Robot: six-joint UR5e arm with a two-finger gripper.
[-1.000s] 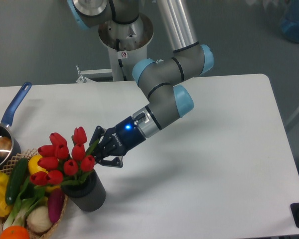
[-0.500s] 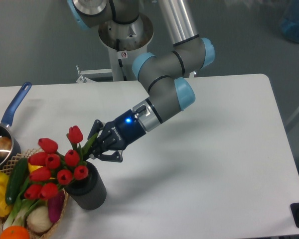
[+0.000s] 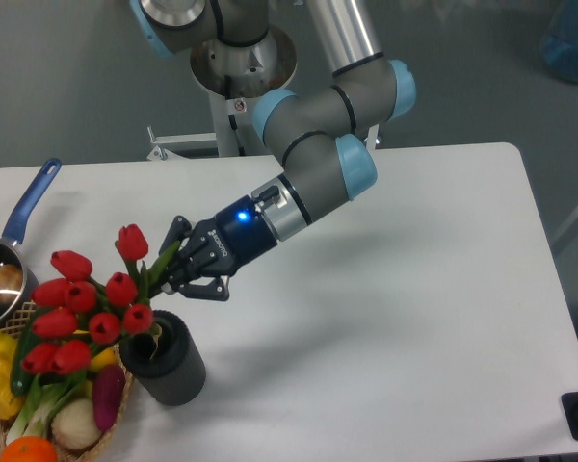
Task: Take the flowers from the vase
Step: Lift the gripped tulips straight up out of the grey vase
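- Camera view, fixed and overhead-oblique: one arm was recorded reaching from the 12 o'clock side of the white table [image 3: 414, 289] down toward its 8 o'clock corner.
- Gripper [image 3: 169, 274]: the black fingers were seen closed around the green stems at the right edge of the bunch; a firm pinch is judged likely, though the contact itself was partly masked by leaves.
- The flowers [image 3: 87, 308], a bunch of red tulips, were found leaning toward 9 o'clock, the heads spread out over the wicker basket [image 3: 116, 404] rim.
- Stem bases were judged to be still inside the vase [image 3: 166, 361]; they had not yet cleared the rim.
- The vase, dark grey and ribbed, stood upright near the table's 7 o'clock edge, just beside the basket of vegetables, and directly below the gripper.
- A blue-handled pan [image 3: 10, 260] lay at 9 o'clock, well apart from the gripper.
- Step in hand, by judgement: extraction of the bunch, with the grasp made and the lift under way but not complete.
- Next move, by judgement: a straight rise is called for until the stem ends are free of the rim, with grip pressure maintained.
- Risk noted: the tilted bunch may drag the vase over or brush the basket contents if the lift is angled toward 9 o'clock.
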